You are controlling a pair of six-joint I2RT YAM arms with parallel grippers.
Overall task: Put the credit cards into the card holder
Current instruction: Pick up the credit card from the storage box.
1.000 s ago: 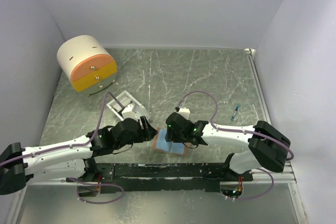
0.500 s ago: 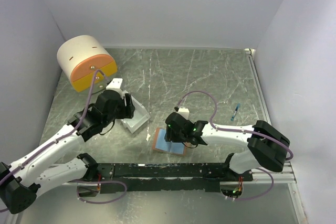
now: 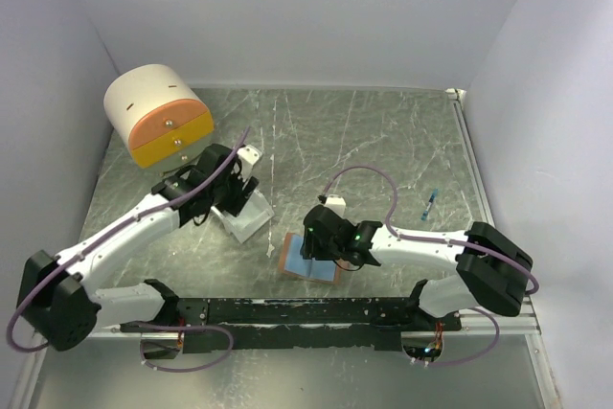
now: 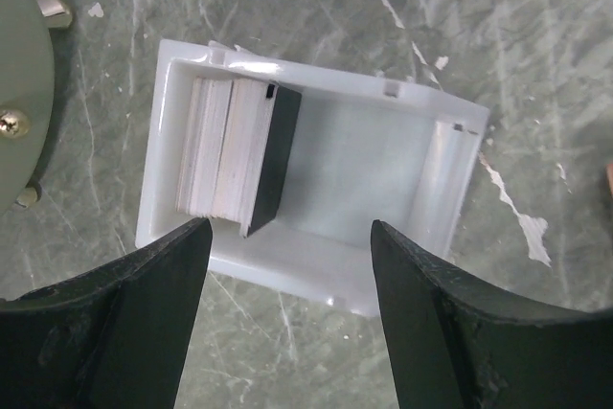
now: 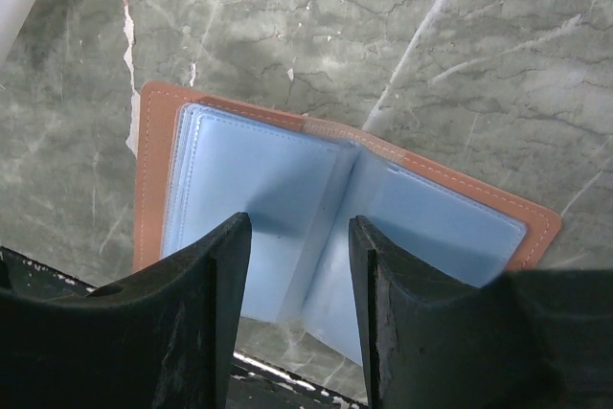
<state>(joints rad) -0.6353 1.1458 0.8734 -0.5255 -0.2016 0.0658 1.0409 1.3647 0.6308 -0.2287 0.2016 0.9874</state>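
The card holder (image 3: 308,258) lies open on the table, pale blue inside with a salmon-brown border; it also shows in the right wrist view (image 5: 278,189). My right gripper (image 3: 322,244) (image 5: 299,232) is open and empty, its fingers straddling the holder's centre fold just above it. The credit cards (image 4: 235,160) stand on edge as a stack inside the small white box (image 4: 316,270), pale edges with a dark card on the right. My left gripper (image 3: 239,187) (image 4: 287,241) is open and empty above the box's near wall. In the top view the cards are hidden.
The white box (image 3: 247,217) sits left of the card holder. The round cream-and-orange drawer unit (image 3: 158,117) stands at the back left, its edge also in the left wrist view (image 4: 14,93). A small blue pen-like object (image 3: 430,204) lies at the right.
My left arm has swung away from beside the card holder to the back left and now sits over the white box. The right arm and card holder have barely moved.
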